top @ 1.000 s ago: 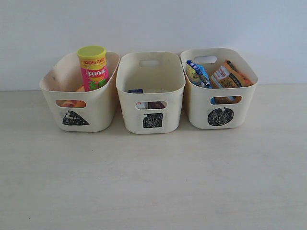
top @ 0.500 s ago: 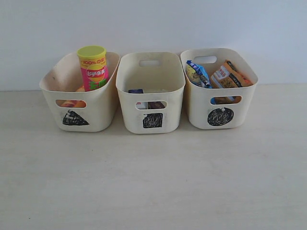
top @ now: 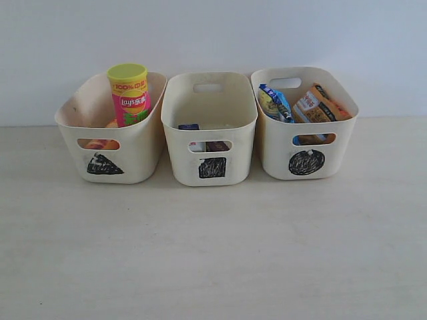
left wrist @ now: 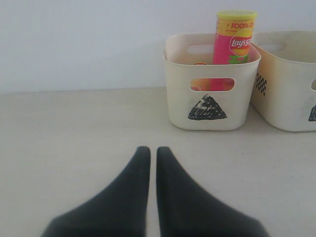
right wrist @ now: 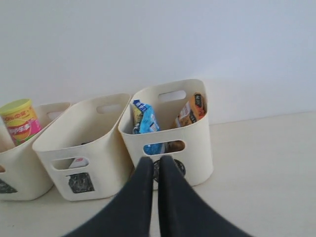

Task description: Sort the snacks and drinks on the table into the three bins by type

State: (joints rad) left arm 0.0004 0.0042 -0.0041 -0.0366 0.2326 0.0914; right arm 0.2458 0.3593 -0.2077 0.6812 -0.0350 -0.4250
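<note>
Three cream bins stand in a row at the back of the table (top: 213, 253). The left bin (top: 67, 123) holds the upright pink-green chip tube (top: 130, 97); something orange, perhaps the yellow tube, shows through its handle slot (top: 99, 143). In the middle bin (top: 210, 175) lie the blue-and-white carton (top: 189, 127) and the dark purple carton (top: 217, 146). The right bin (top: 277, 160) holds the blue bag (top: 275, 103) and the orange bag (top: 317, 103). My left gripper (left wrist: 148, 150) is shut and empty, short of the left bin (left wrist: 207, 79). My right gripper (right wrist: 153, 160), also shut and empty, hovers before the right bin (right wrist: 197, 143).
A plain pale wall stands right behind the bins. Each bin front carries a black scribble: a triangle (top: 104, 165), a square (top: 212, 167), a circle (top: 306, 162). Neither arm shows in the exterior view.
</note>
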